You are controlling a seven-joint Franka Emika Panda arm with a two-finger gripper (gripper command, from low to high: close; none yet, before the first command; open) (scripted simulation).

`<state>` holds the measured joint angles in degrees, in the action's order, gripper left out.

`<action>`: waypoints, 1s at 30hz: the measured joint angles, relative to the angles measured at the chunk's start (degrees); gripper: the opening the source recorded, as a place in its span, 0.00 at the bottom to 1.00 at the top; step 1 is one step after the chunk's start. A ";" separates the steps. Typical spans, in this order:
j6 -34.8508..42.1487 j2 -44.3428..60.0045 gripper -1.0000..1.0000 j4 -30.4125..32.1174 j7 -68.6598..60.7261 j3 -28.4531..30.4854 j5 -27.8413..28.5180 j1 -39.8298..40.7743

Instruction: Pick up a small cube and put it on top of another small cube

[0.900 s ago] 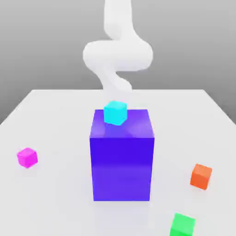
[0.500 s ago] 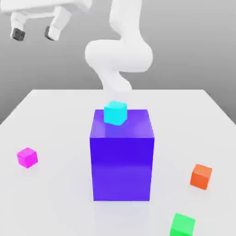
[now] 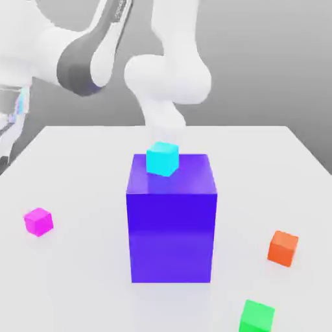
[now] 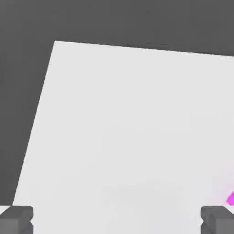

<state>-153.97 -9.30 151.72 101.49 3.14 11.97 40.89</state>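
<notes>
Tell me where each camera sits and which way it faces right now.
Exterior view: off the arm, looking across the table at the blue-purple block, cyan cube on top; the white arm rises behind.
Hand view: on the hand, looking down at bare table past the open tool, its fingertips wide apart.
Shared: the table and the magenta cube.

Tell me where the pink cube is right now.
The pink cube sits on the white table at the exterior view's left, well apart from the big blue block; in the hand view a sliver of it shows beside one gripper fingertip.
</notes>
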 joint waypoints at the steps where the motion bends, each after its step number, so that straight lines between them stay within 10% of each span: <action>1: -0.80 1.18 0.50 0.69 1.41 0.61 -0.24 0.86; 19: -19.33 25.34 0.50 5.45 4.18 -0.50 -19.39 12.82; 20: -20.41 26.71 0.00 5.23 3.99 -0.88 -19.52 13.19; 30: -17.47 22.85 0.00 5.88 4.89 -0.14 -18.59 12.63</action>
<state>-171.44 13.55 157.60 106.38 3.01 -6.62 53.52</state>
